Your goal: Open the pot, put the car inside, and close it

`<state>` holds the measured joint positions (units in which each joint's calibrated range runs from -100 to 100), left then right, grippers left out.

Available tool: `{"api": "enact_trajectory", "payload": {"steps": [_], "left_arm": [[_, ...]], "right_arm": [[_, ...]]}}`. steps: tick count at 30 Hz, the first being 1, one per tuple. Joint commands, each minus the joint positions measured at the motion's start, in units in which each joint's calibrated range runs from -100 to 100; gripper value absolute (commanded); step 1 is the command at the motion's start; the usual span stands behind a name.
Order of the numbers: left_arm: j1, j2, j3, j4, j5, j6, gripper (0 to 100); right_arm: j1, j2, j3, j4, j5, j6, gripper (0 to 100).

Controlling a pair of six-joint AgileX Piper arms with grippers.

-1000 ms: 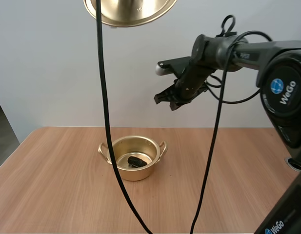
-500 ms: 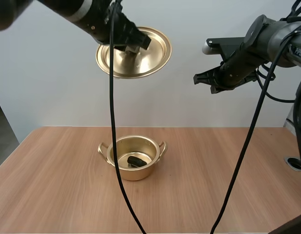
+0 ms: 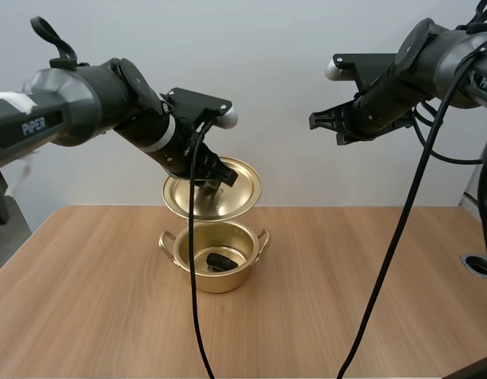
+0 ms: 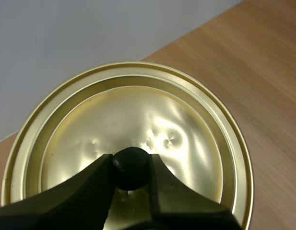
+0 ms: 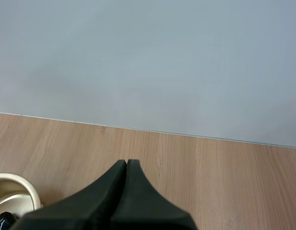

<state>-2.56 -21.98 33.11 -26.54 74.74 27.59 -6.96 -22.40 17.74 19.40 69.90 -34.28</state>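
Pot [image 3: 219,280], golden and two-handled, stands open on the table [image 3: 369,276], about midway between the left and right edges and nearer the far edge than the near one. A small dark car [image 3: 220,260] lies on its bottom. The golden lid [image 3: 231,197] hangs tilted just above the pot's far rim, its knobbed face turned toward the near edge; I cannot tell whether lid and rim touch. The left gripper [image 3: 209,178] holds the lid. In the left wrist view its two fingers [image 4: 90,184] pinch the black knob [image 4: 131,165] at the lid's centre. The right gripper [image 3: 326,126] is high in the air over the right half of the table, well apart from pot and lid. In the right wrist view its fingers [image 5: 120,175] lie pressed together, holding nothing, with the pot's rim [image 5: 13,184] beside them.
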Motion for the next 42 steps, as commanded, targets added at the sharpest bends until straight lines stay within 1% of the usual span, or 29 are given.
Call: {"api": "enact_trajectory", "payload": {"steps": [1, 10, 19, 27, 34, 42], "left_arm": [[-0.06, 1.0, 0.98, 0.0, -0.52, 0.54, 0], [-0.06, 5.6, 6.88, -0.49, -11.0, 2.27, 0], [-0.06, 9.95, 7.35, -0.71, -14.59, 2.35, 0], [-0.06, 13.92, 8.82, -4.14, -16.12, 4.57, 0], [-0.06, 14.98, 8.82, -4.14, -16.97, 4.56, 0], [-0.06, 15.01, 8.82, -4.14, -15.11, 4.56, 0]], "right_arm": [[0.01, -0.06, 0.07, 0.01, -0.08, -0.21, 0], [0.01, -0.06, 0.07, 0.22, -0.08, -0.74, 0], [0.01, -0.06, 0.07, 0.45, -0.08, -1.3, 0], [0.01, -0.06, 0.07, 0.45, -0.7, -1.83, 0], [0.01, -0.06, 0.07, 0.45, -1.24, -2.05, 0], [0.01, -0.06, 0.07, 0.85, -1.48, -2.26, 0]]}}
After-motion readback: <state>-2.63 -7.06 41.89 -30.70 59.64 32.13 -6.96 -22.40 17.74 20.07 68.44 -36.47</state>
